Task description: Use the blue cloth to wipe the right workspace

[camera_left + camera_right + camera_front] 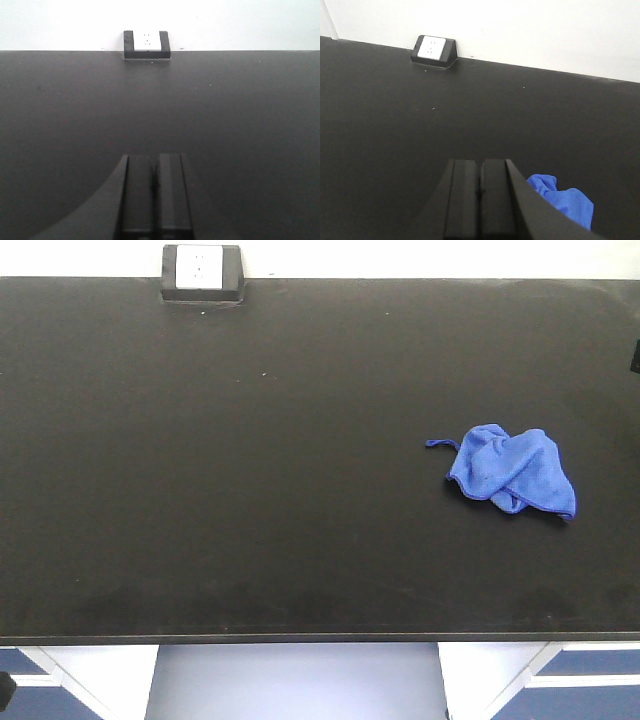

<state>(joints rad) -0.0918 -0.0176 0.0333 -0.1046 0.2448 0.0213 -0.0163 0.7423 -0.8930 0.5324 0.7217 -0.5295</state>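
Note:
The blue cloth (pixel 513 470) lies crumpled on the right part of the black benchtop (pixel 250 490), its thin loop pointing left. In the right wrist view the blue cloth (pixel 565 202) shows just right of my right gripper (pixel 480 165), which is shut with nothing between its fingers and hovers short of the cloth. My left gripper (pixel 153 159) is shut and empty over bare benchtop (pixel 225 125). No more than a sliver of either gripper appears in the front view.
A small black box with a white faceplate (pixel 201 273) sits at the benchtop's back edge, left of centre, against a white wall; the same box (pixel 146 45) shows ahead of the left gripper and the box (pixel 433 50) up-left of the right one. White-and-blue cabinets (pixel 560 680) stand below the front edge.

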